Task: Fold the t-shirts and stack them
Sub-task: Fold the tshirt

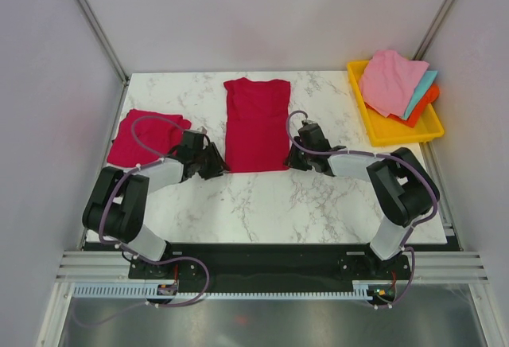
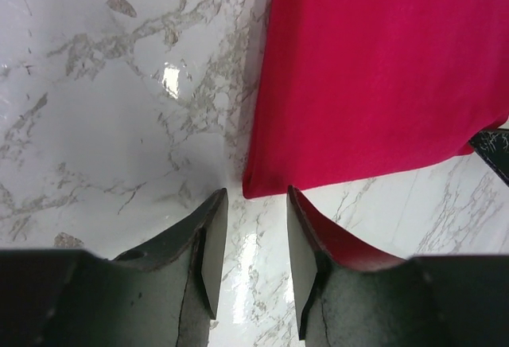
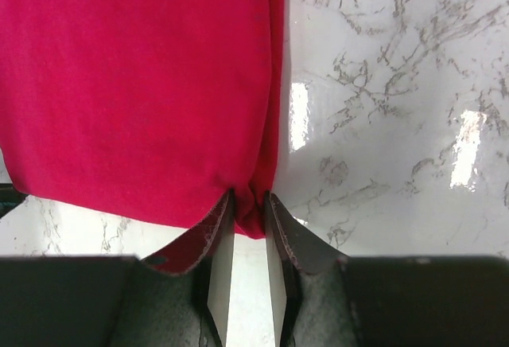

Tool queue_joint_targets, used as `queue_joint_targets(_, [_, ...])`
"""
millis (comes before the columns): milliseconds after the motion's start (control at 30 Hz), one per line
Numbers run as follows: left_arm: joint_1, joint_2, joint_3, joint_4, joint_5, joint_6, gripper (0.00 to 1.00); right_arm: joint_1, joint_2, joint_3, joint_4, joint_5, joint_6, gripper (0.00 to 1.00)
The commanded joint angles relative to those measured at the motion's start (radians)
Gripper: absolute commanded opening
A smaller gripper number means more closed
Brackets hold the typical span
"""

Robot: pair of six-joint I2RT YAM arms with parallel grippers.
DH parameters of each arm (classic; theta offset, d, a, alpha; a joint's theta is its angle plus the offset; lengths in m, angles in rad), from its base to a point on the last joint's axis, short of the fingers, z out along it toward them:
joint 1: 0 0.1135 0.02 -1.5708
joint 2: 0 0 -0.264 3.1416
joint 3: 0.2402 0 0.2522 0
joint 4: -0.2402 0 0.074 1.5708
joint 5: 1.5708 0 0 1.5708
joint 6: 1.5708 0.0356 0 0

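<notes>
Marble table [image 1: 318, 196]: red t-shirt [image 1: 257, 124], yellow tray [image 1: 402, 134]

Bright, even light falls from overhead in all three views, leaving only soft, short shadows. The glossy marble worktop [image 1: 262, 204] mirrors it as white glare patches in both wrist views. The red t-shirt [image 1: 257, 124] reads saturated, its folds flattened. The left gripper [image 2: 255, 192] and right gripper [image 3: 250, 196] sit dark and slightly soft at the near edge; the rest is sharp.
</notes>
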Motion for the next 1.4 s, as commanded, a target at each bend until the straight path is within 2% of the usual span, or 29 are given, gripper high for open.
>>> queue_joint_targets(0, [0.0,0.03,0.049,0.003,-0.023,0.025,0.45,0.001,0.022,0.017,-0.008,-0.02,-0.001,0.29])
queue_joint_targets(100, [0.0,0.055,0.063,0.005,-0.026,0.023,0.45,0.001,0.028,0.018,-0.006,-0.023,-0.003,0.28])
queue_joint_targets(167, [0.0,0.072,0.075,0.003,-0.026,0.023,0.42,0.001,0.029,0.023,-0.006,-0.022,-0.006,0.23])
queue_joint_targets(300, [0.001,0.099,0.081,0.005,-0.014,0.019,0.27,0.001,0.014,0.02,-0.01,-0.016,-0.012,0.12])
queue_joint_targets(633, [0.003,0.095,0.05,0.011,0.004,0.003,0.29,0.001,-0.012,0.012,-0.01,-0.022,-0.015,0.06])
queue_joint_targets(867, [0.003,0.147,0.087,0.014,0.026,0.016,0.02,-0.001,-0.015,0.012,-0.006,-0.04,-0.017,0.0])
queue_joint_targets(1133, [-0.008,-0.055,0.014,0.012,-0.023,0.039,0.02,0.001,-0.142,-0.026,-0.011,-0.037,-0.017,0.0])
queue_joint_targets(1367, [-0.019,-0.181,-0.034,0.008,0.079,0.014,0.02,0.003,-0.253,-0.063,-0.01,-0.112,0.011,0.0])
